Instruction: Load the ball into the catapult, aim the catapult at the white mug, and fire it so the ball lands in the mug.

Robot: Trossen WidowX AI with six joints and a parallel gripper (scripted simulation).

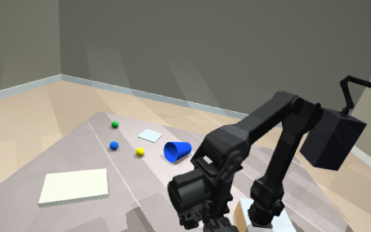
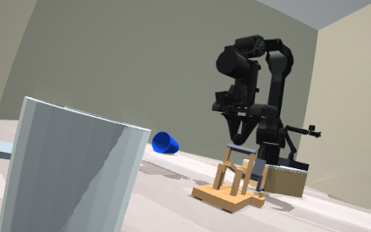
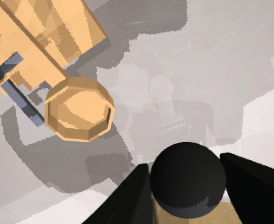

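My gripper is shut on a black ball, held between the fingertips above the table. In the exterior view the ball hangs just above and behind the crossbar of the wooden catapult. In the wrist view the catapult's round cup lies up and left of the ball, empty. The white mug stands upright, large in the left foreground of the exterior view. The top view shows neither the mug nor the catapult; the fingertips are out of sight there.
A blue cup lies on its side. Green, blue and yellow balls lie left of it. A cream slab and a small pale tile lie flat. The arm's base stands on a wooden block.
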